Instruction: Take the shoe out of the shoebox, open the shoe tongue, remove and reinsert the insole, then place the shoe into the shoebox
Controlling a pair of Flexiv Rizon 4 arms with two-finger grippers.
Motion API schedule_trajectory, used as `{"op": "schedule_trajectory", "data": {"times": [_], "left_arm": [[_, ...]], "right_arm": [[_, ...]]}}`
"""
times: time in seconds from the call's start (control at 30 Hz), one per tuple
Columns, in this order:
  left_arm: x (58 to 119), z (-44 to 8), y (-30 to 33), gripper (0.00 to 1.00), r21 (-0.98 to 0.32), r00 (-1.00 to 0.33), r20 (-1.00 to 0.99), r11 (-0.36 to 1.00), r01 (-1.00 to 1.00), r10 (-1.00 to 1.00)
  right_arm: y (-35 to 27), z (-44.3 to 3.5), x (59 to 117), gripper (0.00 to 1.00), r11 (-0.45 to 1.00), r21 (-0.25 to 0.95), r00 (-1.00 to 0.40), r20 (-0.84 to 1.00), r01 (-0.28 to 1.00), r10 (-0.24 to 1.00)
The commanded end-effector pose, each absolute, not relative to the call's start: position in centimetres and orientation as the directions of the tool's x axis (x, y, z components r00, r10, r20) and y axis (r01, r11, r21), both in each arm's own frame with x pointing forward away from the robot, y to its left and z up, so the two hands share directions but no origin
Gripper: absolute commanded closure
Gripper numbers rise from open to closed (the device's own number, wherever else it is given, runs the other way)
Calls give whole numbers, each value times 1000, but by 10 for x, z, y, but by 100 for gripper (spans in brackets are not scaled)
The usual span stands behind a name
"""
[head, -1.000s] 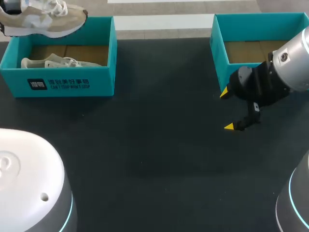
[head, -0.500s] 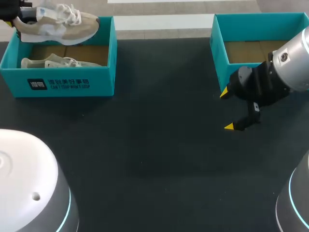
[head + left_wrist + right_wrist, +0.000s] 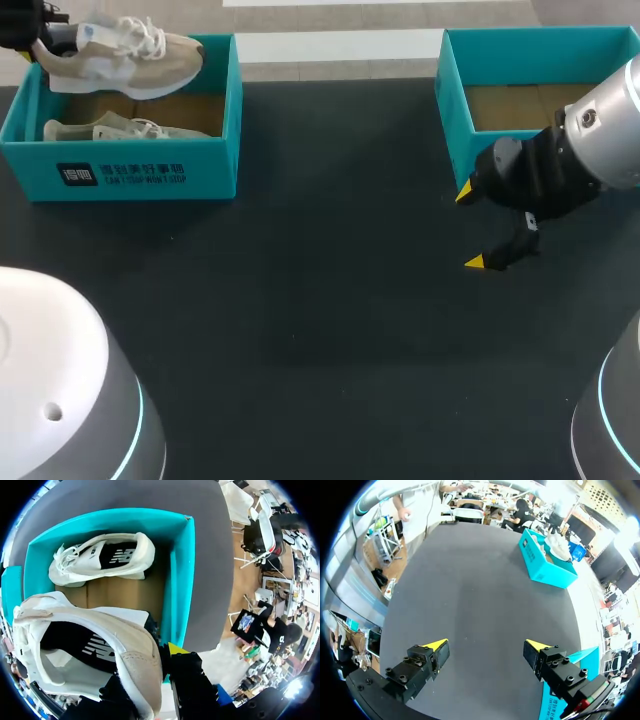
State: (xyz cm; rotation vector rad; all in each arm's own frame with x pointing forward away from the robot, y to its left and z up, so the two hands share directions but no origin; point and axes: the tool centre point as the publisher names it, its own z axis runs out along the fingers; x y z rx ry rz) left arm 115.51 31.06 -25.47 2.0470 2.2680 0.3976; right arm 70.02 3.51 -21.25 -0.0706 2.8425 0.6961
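Note:
A beige and white shoe [image 3: 120, 62] hangs tilted over the back of the left teal shoebox [image 3: 130, 172]. My left gripper [image 3: 33, 42] is shut on its heel at the table's far left corner. In the left wrist view the held shoe [image 3: 95, 645] is close up, with the gripper [image 3: 150, 667] clamped on the heel rim; one yellow fingertip [image 3: 175, 647] shows outside it and the other is hidden. A second matching shoe [image 3: 110, 129] [image 3: 100, 560] stands upright in the box [image 3: 181, 575]. My right gripper [image 3: 470, 227] [image 3: 486, 645] stands open and holds nothing, well above the dark table.
A second teal shoebox [image 3: 452, 110] with a bare cardboard floor stands at the far right, right behind my right gripper. Its corner [image 3: 572, 677] shows beside the right fingers. Dark tabletop [image 3: 320, 300] spans the middle and front.
The left gripper has carried the shoe right and down, closer to the left box's opening. The right arm has not moved.

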Motion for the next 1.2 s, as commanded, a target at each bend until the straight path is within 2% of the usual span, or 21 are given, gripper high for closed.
{"op": "schedule_trajectory", "data": {"times": [0.03,0.47,0.7,1.2], "left_arm": [[1169,-263,312,100,215,-122,129,93,972,984],[1173,-299,308,100,165,-152,188,121,979,970],[1174,-317,307,100,104,-190,167,174,979,968],[1178,-340,306,100,59,-238,171,231,971,956]], "right_arm": [[37,-214,700,0,889,448,-976,-219,-95,6],[37,-214,700,0,889,448,-976,-219,-95,6],[37,-214,700,0,889,448,-976,-219,-95,6],[37,-214,700,0,889,448,-976,-219,-95,6]]}}
